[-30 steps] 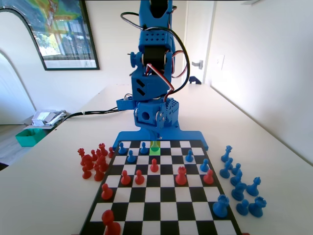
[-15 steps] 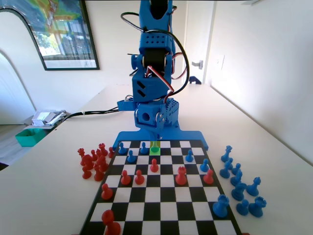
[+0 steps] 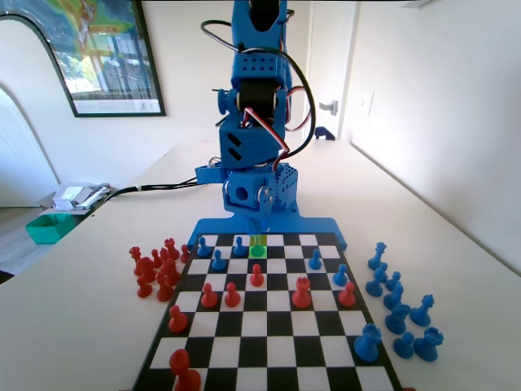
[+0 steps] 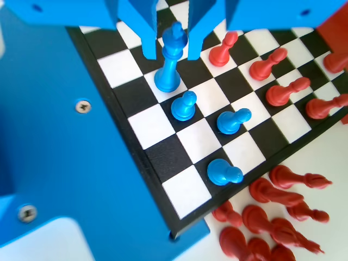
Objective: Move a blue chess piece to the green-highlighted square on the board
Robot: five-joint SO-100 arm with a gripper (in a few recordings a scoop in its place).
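The slim blue plastic chess piece with its pointed top stands upright on the bright lime-green square of the chequered board; the 2-finger gripper straddles its top (jaws apart, seemingly released); only withdrawal seems left

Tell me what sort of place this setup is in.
Likely a home room or office rather than a factory: a framed picture hangs on a white wall, a door handle shows behind the arm, and the board sits on a plain white table.
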